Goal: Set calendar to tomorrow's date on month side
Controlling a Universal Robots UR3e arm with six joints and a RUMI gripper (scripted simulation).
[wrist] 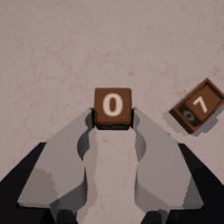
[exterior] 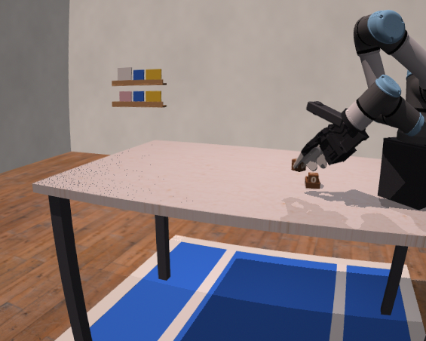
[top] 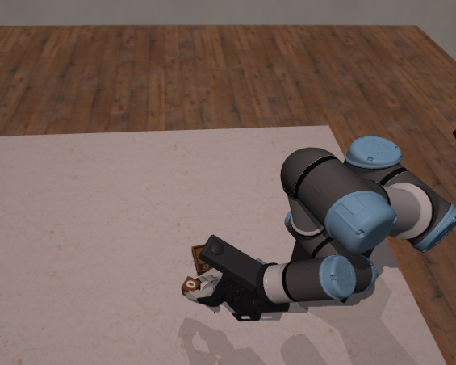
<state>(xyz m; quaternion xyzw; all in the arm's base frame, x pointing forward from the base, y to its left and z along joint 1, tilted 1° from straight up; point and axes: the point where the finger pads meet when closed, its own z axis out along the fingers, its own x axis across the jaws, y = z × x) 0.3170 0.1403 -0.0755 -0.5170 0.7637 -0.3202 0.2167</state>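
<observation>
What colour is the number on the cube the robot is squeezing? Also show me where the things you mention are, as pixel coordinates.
White, on a brown cube (top: 190, 284) (wrist: 113, 105); clearest in the wrist view.

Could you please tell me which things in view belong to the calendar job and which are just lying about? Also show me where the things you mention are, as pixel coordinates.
Part of the job:
- cube in the jaws (top: 190, 284) (exterior: 297, 166)
- cube in the tray (exterior: 314, 177) (wrist: 199, 104)
- tray (top: 195, 258) (exterior: 312, 185) (wrist: 180, 123)

Not part of it:
- two wall shelves (exterior: 137, 83) (exterior: 137, 104)
- coloured blocks on the shelves (exterior: 153, 74)
- blue and white floor mat (exterior: 280, 279)

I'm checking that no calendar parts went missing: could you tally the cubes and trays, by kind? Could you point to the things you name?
Cubes: 2 (one in the gripper (top: 198, 291) (exterior: 311, 166) (wrist: 113, 118), one in the tray)
Trays (top: 195, 258) (exterior: 312, 185) (wrist: 179, 119): 1
Total: 3
</observation>
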